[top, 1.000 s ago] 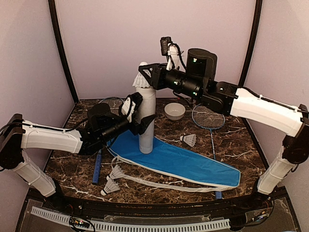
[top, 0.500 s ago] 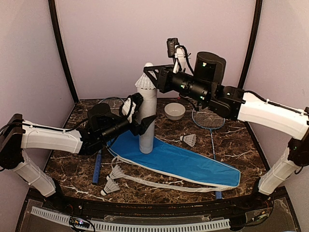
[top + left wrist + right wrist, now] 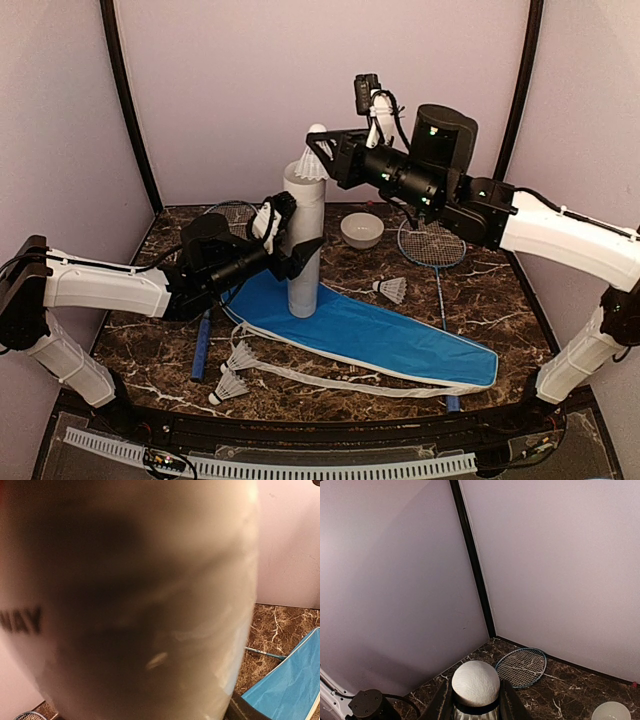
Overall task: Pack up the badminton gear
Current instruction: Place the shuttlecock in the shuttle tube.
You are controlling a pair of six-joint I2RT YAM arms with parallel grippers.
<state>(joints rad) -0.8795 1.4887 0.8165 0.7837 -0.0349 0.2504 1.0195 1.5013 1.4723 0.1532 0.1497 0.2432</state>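
White tube (image 3: pixel 303 290), upright, centre frame, grasped mid-height by left gripper (image 3: pixel 292 232); feather shuttlecock (image 3: pixel 311 165), cork up, pinched by right gripper (image 3: pixel 320 148) at tube's top.

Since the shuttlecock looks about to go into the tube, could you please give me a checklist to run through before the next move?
1. The tube stands upright on the blue cover: ok.
2. The left hand grips the tube's middle: ok.
3. The right hand pinches the shuttlecock: ok, round tip up, feathers down.
4. The shuttlecock is centred over the tube's top: cannot tell; they overlap in the top view, depth unclear.
5. The tube's top is open, with room inside: cannot tell; hidden.
6. The bowl stands apart from the tube: ok.
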